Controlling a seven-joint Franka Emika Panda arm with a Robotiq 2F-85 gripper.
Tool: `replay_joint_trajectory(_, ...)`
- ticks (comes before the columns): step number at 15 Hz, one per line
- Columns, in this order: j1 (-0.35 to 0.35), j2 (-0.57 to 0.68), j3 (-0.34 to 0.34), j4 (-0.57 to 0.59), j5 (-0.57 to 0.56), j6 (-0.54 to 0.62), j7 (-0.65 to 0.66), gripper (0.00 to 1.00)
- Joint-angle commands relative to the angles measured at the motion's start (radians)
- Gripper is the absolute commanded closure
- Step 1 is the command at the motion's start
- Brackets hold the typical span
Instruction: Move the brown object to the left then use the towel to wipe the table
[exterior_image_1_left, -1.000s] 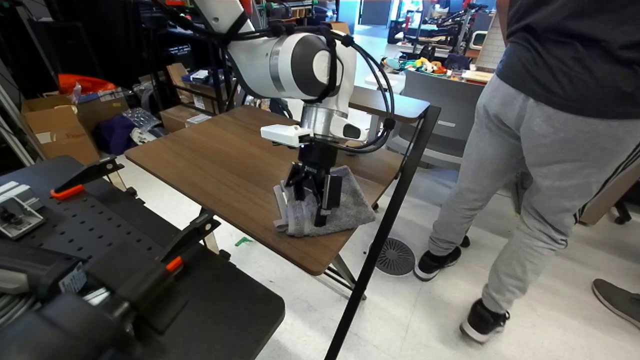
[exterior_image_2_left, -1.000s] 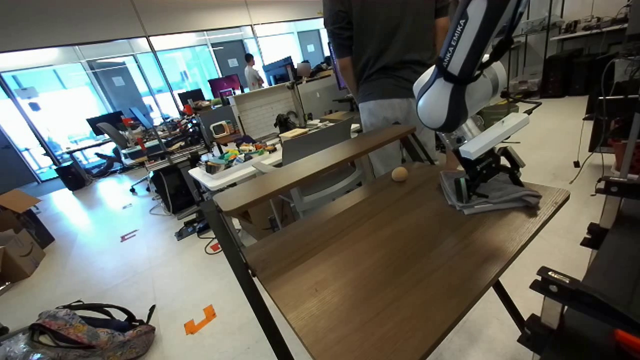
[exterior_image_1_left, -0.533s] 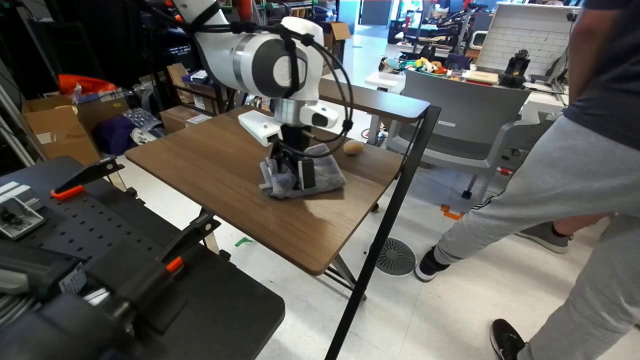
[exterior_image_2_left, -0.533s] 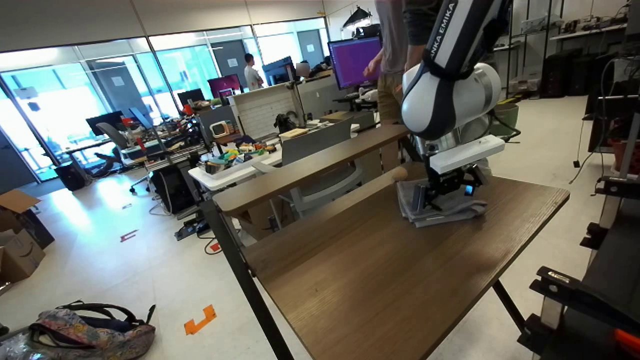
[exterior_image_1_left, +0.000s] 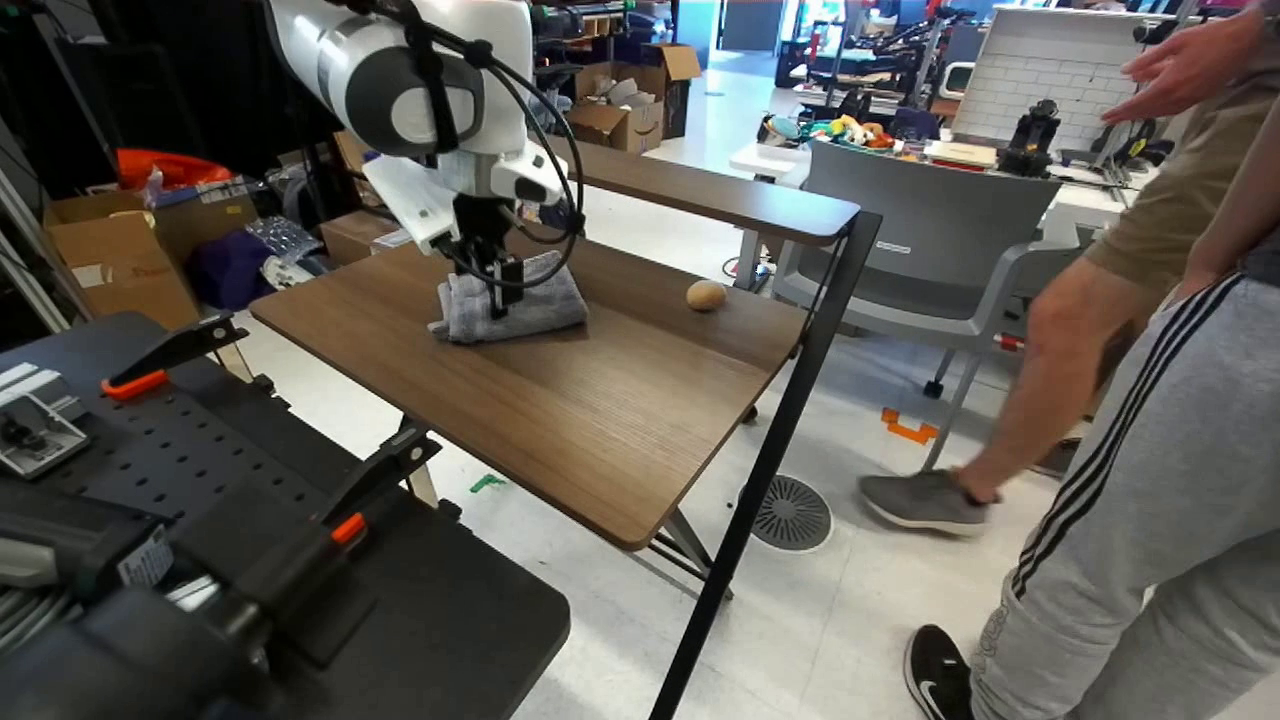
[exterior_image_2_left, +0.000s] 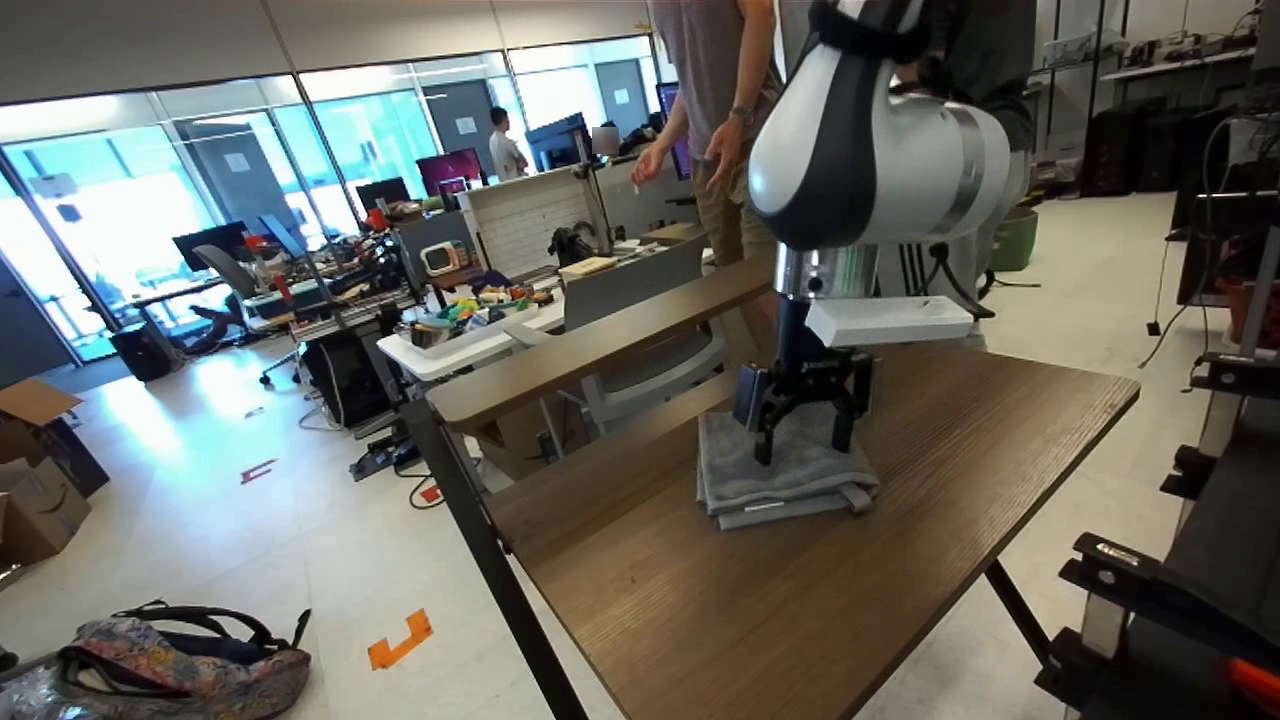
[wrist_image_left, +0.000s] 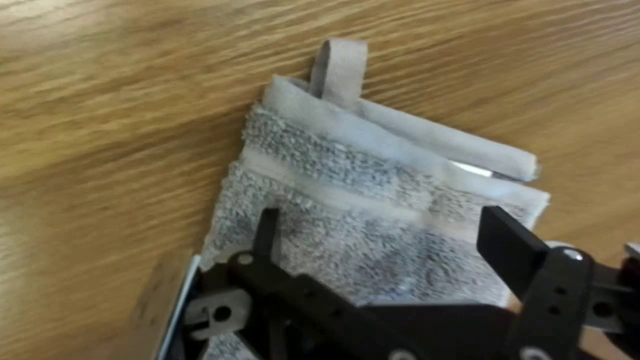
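The grey folded towel (exterior_image_1_left: 545, 312) lies on the brown wood-grain table (exterior_image_1_left: 620, 410), towards its far-left part in that exterior view. The towel also shows in an exterior view (exterior_image_2_left: 790, 490) and in the wrist view (wrist_image_left: 345, 175). My gripper (exterior_image_2_left: 803, 452) points down on the towel with its fingers spread wide and both tips on the cloth. In the wrist view the gripper (wrist_image_left: 380, 215) has towel surface between its parted fingers. The brown object (exterior_image_1_left: 706, 295), a small round lump, sits apart to the right of the towel, near the table's back edge. In an exterior view my arm hides it.
A narrow raised wooden shelf (exterior_image_1_left: 720, 195) runs along the table's back edge, with a black metal post (exterior_image_1_left: 770, 450) at its end. A black workbench with clamps (exterior_image_1_left: 450, 590) stands close by. People (exterior_image_1_left: 1130, 400) stand beyond the table's end.
My gripper and the towel under it have slid together to the left across the table in both exterior views. The fingers stay spread. The brown object has stayed in place.
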Motion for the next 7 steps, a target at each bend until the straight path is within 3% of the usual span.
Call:
replay_joint_trajectory(1, -0.205, -0.153, 0.22, -0.152, 0.127, 0.079, -0.202, 0.0)
replay_joint_trajectory(4, -0.426, -0.214, 0.451, -0.196, 0.264, 0.042, -0.414, 0.0)
replay_joint_trajectory(5, -0.284, -0.158, 0.317, -0.128, 0.215, 0.051, -0.31, 0.0)
replay_joint_trajectory(7, -0.381, -0.204, 0.405, -0.163, 0.258, 0.041, -0.389, 0.0)
